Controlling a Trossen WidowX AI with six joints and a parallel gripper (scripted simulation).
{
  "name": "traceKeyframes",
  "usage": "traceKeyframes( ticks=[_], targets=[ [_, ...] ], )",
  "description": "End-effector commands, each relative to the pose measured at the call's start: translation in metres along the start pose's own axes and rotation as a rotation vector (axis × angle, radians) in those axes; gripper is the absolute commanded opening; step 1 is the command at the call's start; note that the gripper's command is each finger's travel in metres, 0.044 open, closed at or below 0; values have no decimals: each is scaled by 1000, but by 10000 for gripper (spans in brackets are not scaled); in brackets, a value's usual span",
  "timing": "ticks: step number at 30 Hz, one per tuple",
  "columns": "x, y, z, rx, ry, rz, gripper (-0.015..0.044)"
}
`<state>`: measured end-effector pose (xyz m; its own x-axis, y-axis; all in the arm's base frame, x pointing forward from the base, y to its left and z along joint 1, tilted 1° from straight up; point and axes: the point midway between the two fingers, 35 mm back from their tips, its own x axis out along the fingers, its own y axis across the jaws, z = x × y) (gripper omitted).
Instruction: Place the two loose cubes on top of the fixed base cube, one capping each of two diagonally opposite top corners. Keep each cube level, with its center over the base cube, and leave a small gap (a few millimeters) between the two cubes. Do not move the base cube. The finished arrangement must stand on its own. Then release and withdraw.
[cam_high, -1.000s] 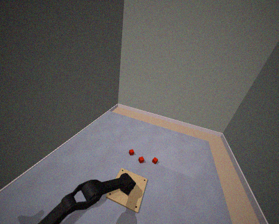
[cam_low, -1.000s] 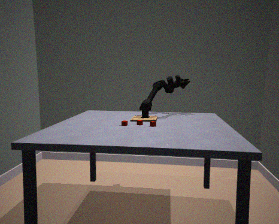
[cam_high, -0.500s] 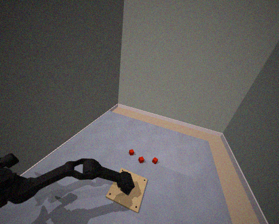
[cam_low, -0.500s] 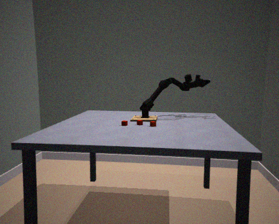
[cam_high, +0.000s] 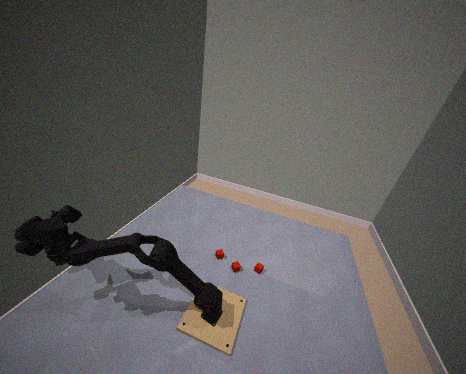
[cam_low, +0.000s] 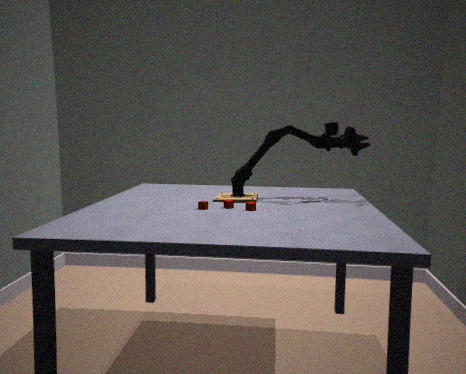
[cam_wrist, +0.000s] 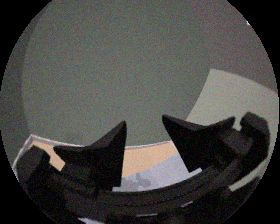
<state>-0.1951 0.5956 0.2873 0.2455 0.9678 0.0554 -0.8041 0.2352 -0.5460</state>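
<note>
Three small red cubes sit apart on the blue-grey table: one cube (cam_high: 219, 254) (cam_low: 251, 206), a middle cube (cam_high: 236, 266) (cam_low: 228, 204) and a third cube (cam_high: 258, 268) (cam_low: 203, 205). None is stacked on another. They look alike, so I cannot tell which is the fixed base cube. My gripper (cam_high: 19, 239) (cam_low: 369, 141) (cam_wrist: 144, 120) is open and empty, held high and far to the side of the cubes. No cube shows in the wrist view.
The arm stands on a wooden base plate (cam_high: 200, 327) (cam_low: 217, 200) close to the cubes. The table (cam_high: 310, 320) (cam_low: 150, 230) has its side edge under the outstretched arm. Walls rise beyond the table.
</note>
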Motion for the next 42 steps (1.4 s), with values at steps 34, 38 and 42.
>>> traceKeyframes(
  ticks=[34, 38, 42],
  targets=[
    [-19, -412, -365, -516, 976, 64, 265],
    [-58, -446, -396, -504, 1083, 106, 265],
    [-101, -476, -423, -478, 1183, 153, 265]
  ],
)
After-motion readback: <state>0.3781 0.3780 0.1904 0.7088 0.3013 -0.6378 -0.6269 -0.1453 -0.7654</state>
